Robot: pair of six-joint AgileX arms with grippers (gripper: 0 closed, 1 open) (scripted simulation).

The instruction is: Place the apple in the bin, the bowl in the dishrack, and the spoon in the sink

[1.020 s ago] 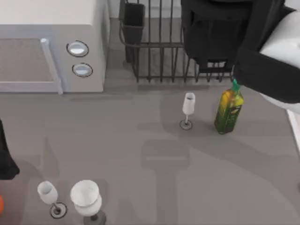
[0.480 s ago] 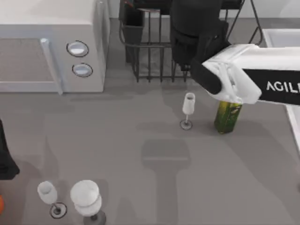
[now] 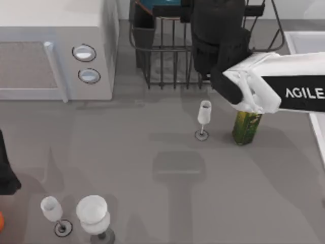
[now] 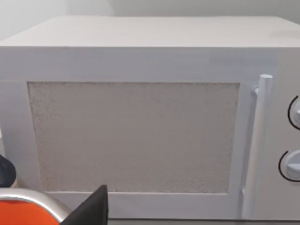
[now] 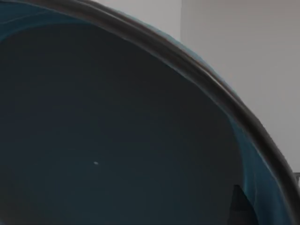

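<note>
The blue bowl (image 5: 117, 131) with its reddish-brown rim sits right in front of the right wrist camera, and a dark fingertip (image 5: 241, 206) rests against its rim. From above, an edge of the bowl (image 3: 152, 6) shows over the back of the black wire dishrack (image 3: 167, 61). My right gripper (image 3: 216, 23) reaches over the rack from the right, shut on the bowl. The white sink (image 3: 300, 35) lies at the far right. My left gripper (image 3: 5, 175) is parked at the left edge, with its fingers apart. The apple, spoon and bin are out of view.
A white microwave (image 3: 56, 51) fills the back left. A small wine glass (image 3: 203, 118) and a green bottle (image 3: 247, 127) stand just in front of the rack. Two more glasses (image 3: 91, 216) stand at the front left, beside an orange object (image 3: 1, 220).
My right arm has swung left and back over the dishrack, carrying the bowl. The bowl's blue edge has come into sight at the rack's far end. The left arm has not moved.
</note>
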